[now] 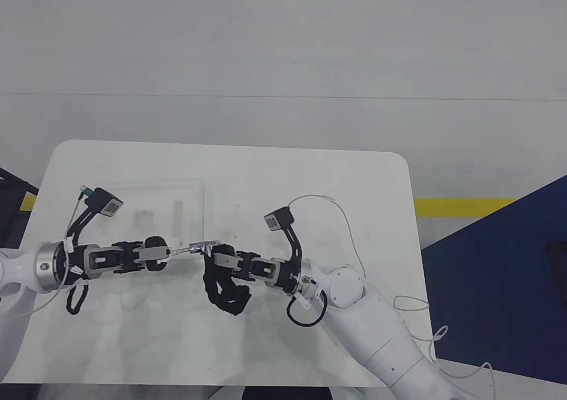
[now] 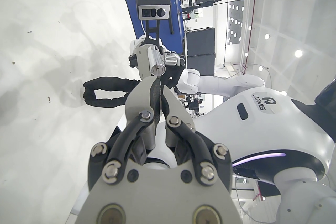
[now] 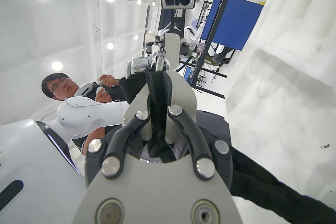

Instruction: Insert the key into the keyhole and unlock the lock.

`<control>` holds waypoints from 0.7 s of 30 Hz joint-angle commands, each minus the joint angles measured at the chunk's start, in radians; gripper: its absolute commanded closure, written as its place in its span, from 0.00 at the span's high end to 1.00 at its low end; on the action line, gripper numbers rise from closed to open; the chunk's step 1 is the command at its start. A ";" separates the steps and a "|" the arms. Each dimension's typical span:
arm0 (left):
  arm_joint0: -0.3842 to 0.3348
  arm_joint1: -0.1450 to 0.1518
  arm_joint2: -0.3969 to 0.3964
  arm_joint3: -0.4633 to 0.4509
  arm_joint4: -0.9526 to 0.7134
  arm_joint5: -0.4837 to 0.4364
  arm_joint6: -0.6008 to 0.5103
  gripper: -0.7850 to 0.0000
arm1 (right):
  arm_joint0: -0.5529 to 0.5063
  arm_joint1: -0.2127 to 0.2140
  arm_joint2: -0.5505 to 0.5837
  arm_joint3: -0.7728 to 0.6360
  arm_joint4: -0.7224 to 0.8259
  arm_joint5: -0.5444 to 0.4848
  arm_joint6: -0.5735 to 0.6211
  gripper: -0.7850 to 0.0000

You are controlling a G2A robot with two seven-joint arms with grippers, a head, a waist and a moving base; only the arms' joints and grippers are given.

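Top view: both arms meet over the middle of the white table (image 1: 363, 190). The left gripper (image 1: 175, 253) comes in from the left, the right gripper (image 1: 229, 261) from the right, with the silver lock (image 1: 213, 249) between them, held above the tabletop. The lock's black cable loop (image 1: 225, 294) hangs below the right gripper. A white foam tray (image 1: 168, 208) lies on the table just behind the left arm.

Left wrist view: left gripper (image 2: 156, 86) clamped tight on the key (image 2: 155, 95), with the dark head pinched between the fingers. The key tip meets the lock (image 2: 157, 62) cylinder face at the keyhole (image 2: 158, 69); depth of entry cannot be judged. The cable loop (image 2: 105, 95) droops to one side.

Right wrist view: right gripper (image 3: 157, 78) closed on the lock, gripping its black sleeved cable right at the silver body (image 3: 141, 64). The left gripper (image 3: 170, 47) sits directly beyond it, lined up nose to nose.
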 commanded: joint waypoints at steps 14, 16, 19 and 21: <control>-0.016 0.002 0.027 -0.017 0.068 0.021 -0.010 0.00 | 0.013 0.009 0.004 -0.002 -0.043 -0.015 0.019 0.00; -0.019 0.002 0.030 -0.020 0.070 0.022 -0.008 0.00 | 0.010 0.010 0.002 -0.004 -0.038 -0.005 0.024 0.00; -0.022 0.002 0.031 -0.022 0.073 0.022 -0.008 0.00 | 0.012 0.011 0.005 -0.006 -0.032 0.000 0.024 0.00; -0.022 0.002 0.031 -0.022 0.073 0.022 -0.008 0.00 | 0.012 0.011 0.005 -0.006 -0.032 0.000 0.024 0.00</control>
